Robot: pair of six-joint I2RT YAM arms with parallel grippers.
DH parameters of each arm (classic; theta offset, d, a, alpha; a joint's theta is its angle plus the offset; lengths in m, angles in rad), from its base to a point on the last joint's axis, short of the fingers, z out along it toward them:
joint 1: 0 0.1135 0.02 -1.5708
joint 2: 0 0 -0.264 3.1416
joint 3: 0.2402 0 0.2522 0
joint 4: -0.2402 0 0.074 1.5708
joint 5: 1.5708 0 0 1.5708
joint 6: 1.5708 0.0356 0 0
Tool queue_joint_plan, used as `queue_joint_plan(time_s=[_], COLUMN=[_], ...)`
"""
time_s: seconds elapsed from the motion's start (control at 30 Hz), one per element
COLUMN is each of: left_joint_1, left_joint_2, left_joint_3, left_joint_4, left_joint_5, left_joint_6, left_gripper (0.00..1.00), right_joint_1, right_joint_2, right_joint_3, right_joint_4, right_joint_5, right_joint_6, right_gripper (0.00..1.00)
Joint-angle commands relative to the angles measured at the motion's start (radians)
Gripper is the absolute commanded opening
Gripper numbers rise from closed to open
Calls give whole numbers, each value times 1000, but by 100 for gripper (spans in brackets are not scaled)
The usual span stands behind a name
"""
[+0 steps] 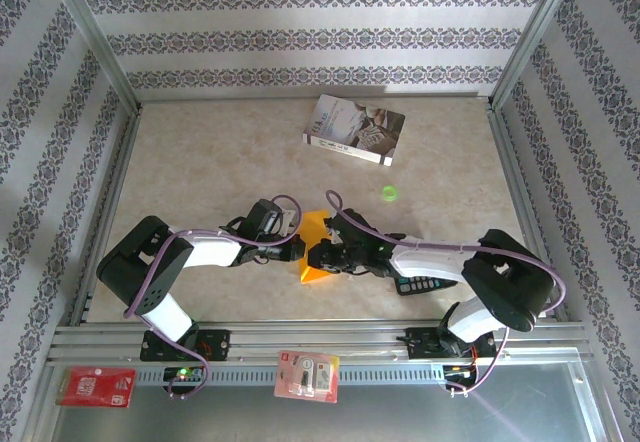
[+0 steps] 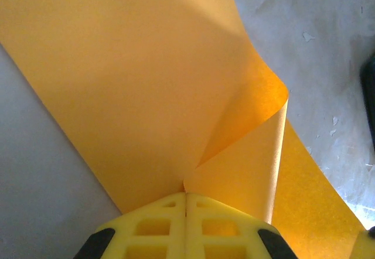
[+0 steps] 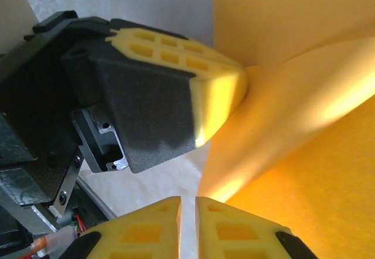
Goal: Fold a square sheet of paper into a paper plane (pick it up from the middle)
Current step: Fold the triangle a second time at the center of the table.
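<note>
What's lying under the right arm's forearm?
A black calculator lies on the table beneath the right arm. A strip of its keys shows; the arm covers the rest.

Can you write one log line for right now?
left tool: shut on orange paper | right tool: thin gap, by paper edge

Plain orange-yellow across the square sheet of paper (image 1: 316, 252). Beige marbling over the table (image 1: 200, 162). Grey-white print on the book (image 1: 355, 129) toward the far edge, bright green on a small disc (image 1: 390, 194) nearby. Yellow foam with black backing on the left gripper (image 2: 186, 200). Grey floral stripes along white walls (image 1: 300, 37).
</note>
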State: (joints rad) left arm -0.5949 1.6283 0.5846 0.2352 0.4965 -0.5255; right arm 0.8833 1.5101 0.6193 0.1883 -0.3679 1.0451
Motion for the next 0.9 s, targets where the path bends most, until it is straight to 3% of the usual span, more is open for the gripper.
queue_joint_plan(time_s=[0.0,0.87], left_joint_1=[-8,-8], left_joint_2=[72,72], left_joint_3=[-28,-37], left_joint_4=[-134,-126], left_joint_5=[-134,-131], left_joint_6=[-2,7], left_gripper=[0,0], right_joint_1=[35,51], right_joint_2=[44,171], right_joint_3=[-15,-14], right_joint_4=[108,141], right_joint_5=[21,1], right_joint_6=[74,98], right_gripper=[15,13])
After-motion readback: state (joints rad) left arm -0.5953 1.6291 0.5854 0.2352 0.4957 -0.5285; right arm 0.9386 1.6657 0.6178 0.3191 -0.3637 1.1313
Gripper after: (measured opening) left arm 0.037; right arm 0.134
